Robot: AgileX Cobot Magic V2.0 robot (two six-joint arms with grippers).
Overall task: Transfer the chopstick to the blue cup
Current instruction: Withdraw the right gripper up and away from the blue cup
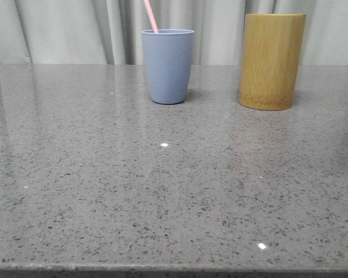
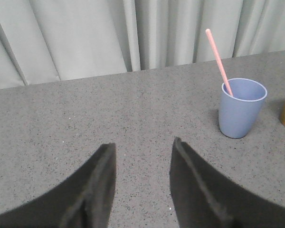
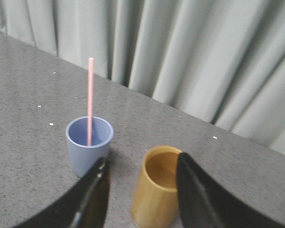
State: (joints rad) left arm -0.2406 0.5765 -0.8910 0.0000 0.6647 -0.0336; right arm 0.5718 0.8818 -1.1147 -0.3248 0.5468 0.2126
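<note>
Transfer apparently done: thin pale pink chopstick (image 3: 90, 99) standing in smooth light-blue cup (image 3: 88, 145), ahead of the parted, empty left gripper (image 2: 142, 183) and right gripper (image 3: 141, 192); next, only retreat.

surface: grey speckled stone table (image 1: 104, 191) | on it: blue cup (image 1: 167, 66) upright, rear centre | bamboo cylinder (image 1: 272, 61) upright, to its right, apart

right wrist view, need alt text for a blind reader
A pink chopstick stands in a light-blue cup on a grey speckled table, beside a bamboo cup that looks empty. The right gripper hangs open above them, curtains behind.
</note>
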